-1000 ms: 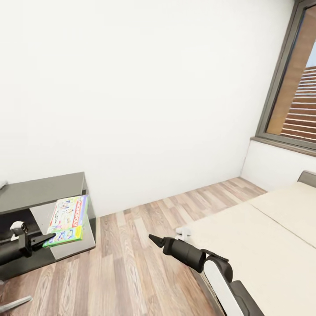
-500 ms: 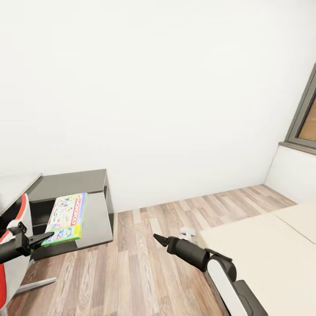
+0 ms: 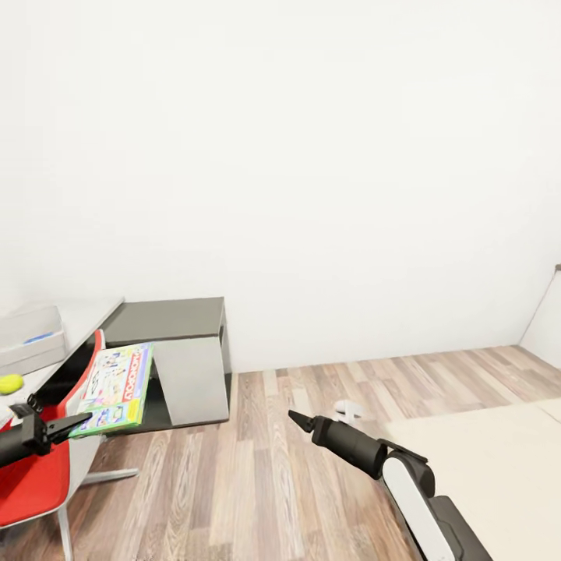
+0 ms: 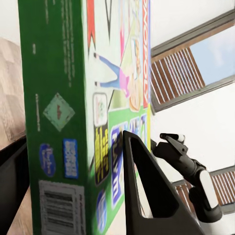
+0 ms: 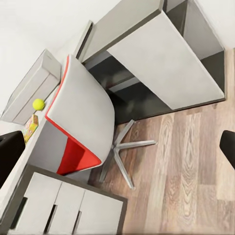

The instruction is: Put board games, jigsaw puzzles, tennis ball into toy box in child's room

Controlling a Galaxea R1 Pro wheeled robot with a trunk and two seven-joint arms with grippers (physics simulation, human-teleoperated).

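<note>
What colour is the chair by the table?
The chair has a red seat and a pale grey back shell on a metal star base. The right wrist view shows it best.

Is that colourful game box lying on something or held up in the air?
Held in the air: the left hand grips the board game by its edge.

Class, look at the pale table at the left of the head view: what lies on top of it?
On the table sit the grey toy box and the tennis ball. The red chair and the held board game hide the rest of its top.
</note>
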